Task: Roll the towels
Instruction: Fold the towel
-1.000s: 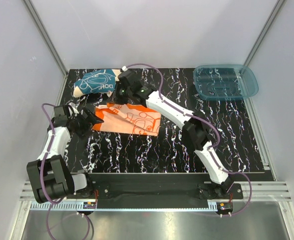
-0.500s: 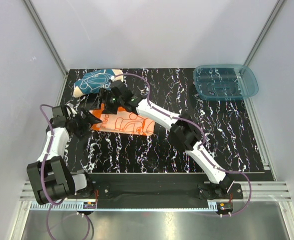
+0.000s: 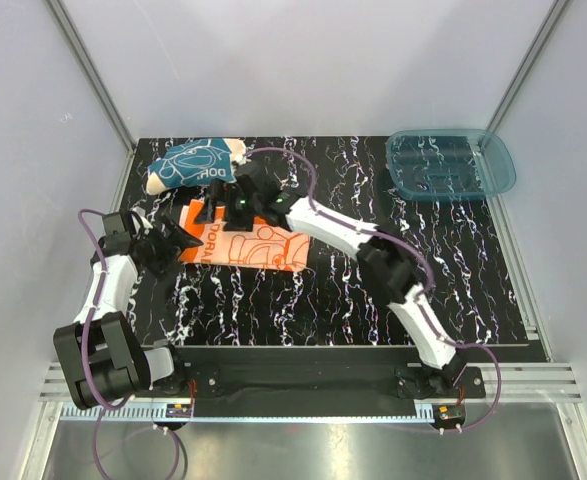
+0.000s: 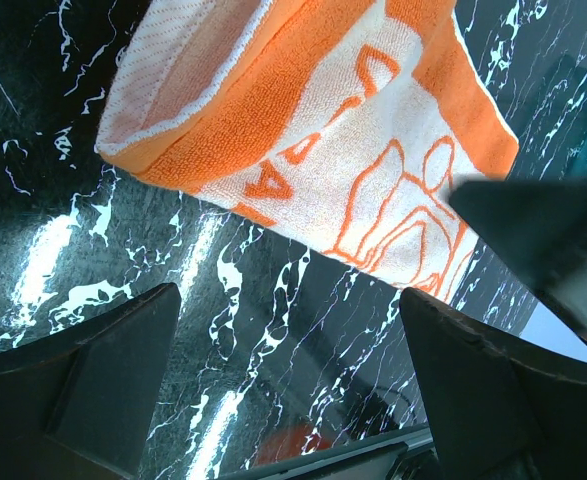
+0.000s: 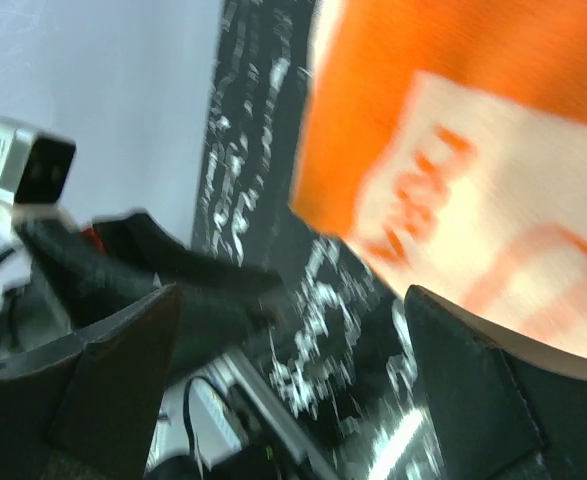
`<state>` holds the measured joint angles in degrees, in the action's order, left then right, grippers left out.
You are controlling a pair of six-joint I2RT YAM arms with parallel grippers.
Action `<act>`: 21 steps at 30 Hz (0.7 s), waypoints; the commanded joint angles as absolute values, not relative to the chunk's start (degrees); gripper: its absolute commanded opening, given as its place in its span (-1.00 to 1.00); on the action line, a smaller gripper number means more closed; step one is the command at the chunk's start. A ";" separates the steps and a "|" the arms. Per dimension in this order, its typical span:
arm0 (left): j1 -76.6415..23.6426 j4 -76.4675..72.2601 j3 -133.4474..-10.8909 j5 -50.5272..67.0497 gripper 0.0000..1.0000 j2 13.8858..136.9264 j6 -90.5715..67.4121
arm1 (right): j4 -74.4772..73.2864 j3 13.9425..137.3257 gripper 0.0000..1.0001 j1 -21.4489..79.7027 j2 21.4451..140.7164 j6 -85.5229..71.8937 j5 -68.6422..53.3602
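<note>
The orange towel lies flat on the black marbled table, its left end folded over so the cream back shows. In the right wrist view the orange towel is blurred. The dark teal towel lies bunched at the back left. My right gripper hovers open over the orange towel's back left corner, with nothing between its fingers. My left gripper stands open just off that towel's left edge, empty, over bare table.
A translucent blue plastic tray sits at the back right corner. The right gripper's dark finger reaches into the left wrist view, close to my left gripper. Grey walls enclose the table on three sides.
My right gripper carried the orange towel's edge leftward, then opened and let it go. The towel now lies narrower and folded. The left arm has stayed put.
</note>
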<state>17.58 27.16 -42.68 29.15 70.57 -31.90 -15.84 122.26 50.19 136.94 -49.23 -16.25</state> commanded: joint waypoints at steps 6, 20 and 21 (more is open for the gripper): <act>17.93 25.84 -44.03 28.74 0.96 70.14 -31.03 | -9.57 86.54 1.00 40.35 105.07 -46.67 -6.96; 17.93 25.05 -43.50 27.34 0.96 70.31 -31.64 | -14.94 69.60 0.82 31.99 104.56 -44.82 -8.78; 17.93 25.14 -43.59 26.72 0.96 70.40 -31.55 | -14.33 70.83 0.78 31.99 106.07 -45.09 -10.96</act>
